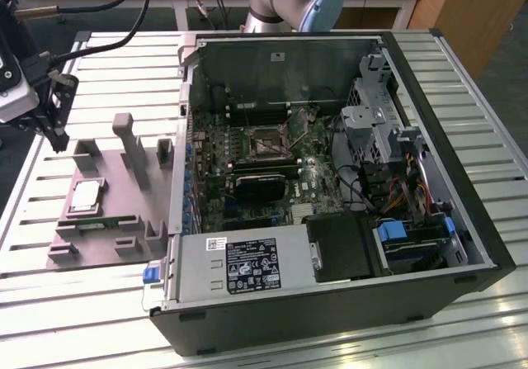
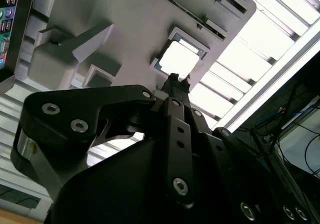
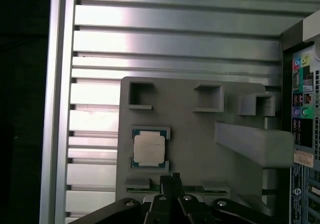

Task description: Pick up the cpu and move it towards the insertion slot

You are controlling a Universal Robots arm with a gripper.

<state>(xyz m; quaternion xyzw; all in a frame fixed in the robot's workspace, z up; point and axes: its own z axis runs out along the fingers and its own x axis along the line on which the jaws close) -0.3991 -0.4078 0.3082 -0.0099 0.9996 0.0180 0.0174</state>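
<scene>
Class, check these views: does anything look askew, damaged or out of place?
Nothing stands out. The cpu lies flat and square in its recess on the grey fixture; the insertion slot shows no obvious damage.

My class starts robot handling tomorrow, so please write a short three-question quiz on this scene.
1. In the exterior view, on which side of the computer case is the gripper?
2. True or false: the chip already sits in the socket.
3. The chip lies: A in the gripper; B on the grey fixture; C on the computer case.
Key: 1 the exterior view's left; 2 false; 3 B.
</scene>
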